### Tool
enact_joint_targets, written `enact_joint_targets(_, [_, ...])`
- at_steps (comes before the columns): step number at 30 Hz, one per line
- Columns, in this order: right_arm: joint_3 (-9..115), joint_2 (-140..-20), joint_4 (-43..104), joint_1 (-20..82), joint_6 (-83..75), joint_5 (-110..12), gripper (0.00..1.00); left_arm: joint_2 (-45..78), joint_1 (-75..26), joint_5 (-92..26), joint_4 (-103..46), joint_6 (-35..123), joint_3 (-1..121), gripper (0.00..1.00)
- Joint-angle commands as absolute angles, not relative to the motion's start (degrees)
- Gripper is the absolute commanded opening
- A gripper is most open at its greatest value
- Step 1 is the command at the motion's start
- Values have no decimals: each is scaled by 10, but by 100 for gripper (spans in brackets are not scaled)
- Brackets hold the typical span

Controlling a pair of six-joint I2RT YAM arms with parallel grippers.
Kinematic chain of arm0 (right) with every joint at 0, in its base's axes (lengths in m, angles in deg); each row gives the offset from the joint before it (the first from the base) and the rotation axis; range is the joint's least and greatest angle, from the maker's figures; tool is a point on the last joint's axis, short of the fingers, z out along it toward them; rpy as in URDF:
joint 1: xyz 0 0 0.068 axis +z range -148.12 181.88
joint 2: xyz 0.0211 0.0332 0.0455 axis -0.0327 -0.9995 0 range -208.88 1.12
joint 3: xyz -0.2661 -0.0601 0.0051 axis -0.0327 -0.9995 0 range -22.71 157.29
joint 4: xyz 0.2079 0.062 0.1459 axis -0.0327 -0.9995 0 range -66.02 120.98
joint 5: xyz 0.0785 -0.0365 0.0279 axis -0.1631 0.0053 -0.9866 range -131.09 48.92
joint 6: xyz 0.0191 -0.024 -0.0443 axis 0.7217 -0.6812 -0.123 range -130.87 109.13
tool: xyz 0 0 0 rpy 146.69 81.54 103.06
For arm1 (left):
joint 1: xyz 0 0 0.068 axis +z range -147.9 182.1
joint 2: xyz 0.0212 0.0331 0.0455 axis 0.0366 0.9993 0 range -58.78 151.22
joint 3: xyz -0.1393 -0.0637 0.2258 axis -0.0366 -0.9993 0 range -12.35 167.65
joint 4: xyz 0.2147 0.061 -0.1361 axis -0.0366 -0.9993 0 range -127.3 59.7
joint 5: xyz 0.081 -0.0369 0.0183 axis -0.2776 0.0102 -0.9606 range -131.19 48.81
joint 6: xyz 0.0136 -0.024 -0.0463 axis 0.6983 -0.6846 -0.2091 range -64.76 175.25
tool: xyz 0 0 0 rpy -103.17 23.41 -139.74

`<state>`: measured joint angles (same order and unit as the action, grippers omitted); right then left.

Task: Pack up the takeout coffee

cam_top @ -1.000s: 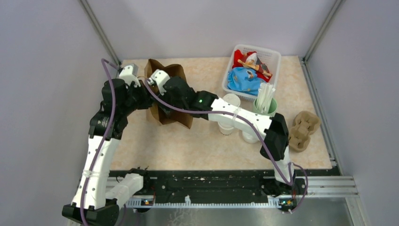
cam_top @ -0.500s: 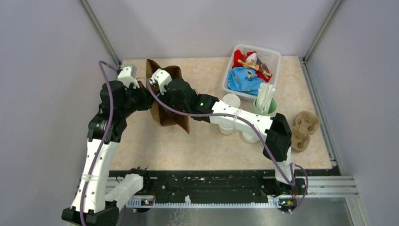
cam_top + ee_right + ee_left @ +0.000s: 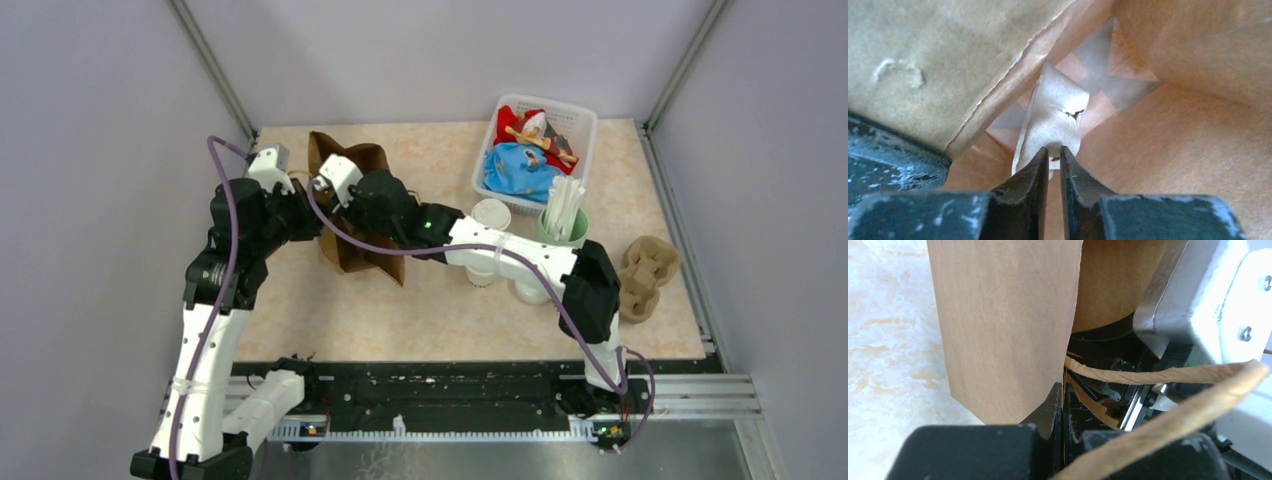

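Note:
A brown paper bag [image 3: 352, 252] stands open at the table's left. My left gripper [image 3: 1063, 392] is shut on the bag's left edge, with thin brown paper pinched between its jaws and a twine handle [image 3: 1168, 375] crossing in front. My right gripper [image 3: 1054, 152] reaches down inside the bag, its jaws slightly apart, with a white paper slip [image 3: 1055, 112] beyond them. In the top view its fingers are hidden inside the bag. A white cup [image 3: 491, 214] stands right of the bag behind my right forearm. No lettering shows, so I cannot tell whether it is the takeout coffee.
A white basket [image 3: 580, 125] with red and blue packets sits at the back right. In front of it is a green cup of straws [image 3: 563, 222]. A cardboard cup carrier [image 3: 645, 275] lies at the right edge. A white round piece [image 3: 530, 291] sits under my right arm.
My right gripper's jaws have nearly closed inside the bag. The bag and both arms have shifted slightly toward the front.

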<state>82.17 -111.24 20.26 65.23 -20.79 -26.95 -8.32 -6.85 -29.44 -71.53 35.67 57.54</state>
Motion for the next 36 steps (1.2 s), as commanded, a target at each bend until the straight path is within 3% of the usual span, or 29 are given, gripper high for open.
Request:
enact_joint_targets(1, [826, -1054, 190, 655, -205, -307, 25, -96, -69, -295, -691, 356, 573, 0])
enact_joint_targets(4, [778, -1027, 214, 655, -169, -306, 41, -96, -69, -296, -688, 357, 569, 0])
enact_joint_targets(10, [780, -1035, 204, 656, -135, -305, 49, -87, -69, -289, -683, 355, 573, 0])
enact_joint_targets(13, [782, -1053, 216, 663, -131, -279, 58, -86, -69, -283, -681, 353, 573, 0])
enact_joint_targets(20, [817, -1106, 234, 679, -165, -172, 60, -86, -69, -275, -681, 345, 570, 0])
enact_joint_targets(24, [842, -1135, 228, 680, -170, -173, 60, -86, -69, -274, -683, 345, 571, 0])
enact_joint_targets(32, [846, -1131, 271, 678, -185, -157, 26, -95, -69, -285, -693, 347, 563, 0])
enact_joint_targets(36, [829, -1113, 288, 661, -184, -208, 9, -105, -69, -294, -694, 337, 552, 0])
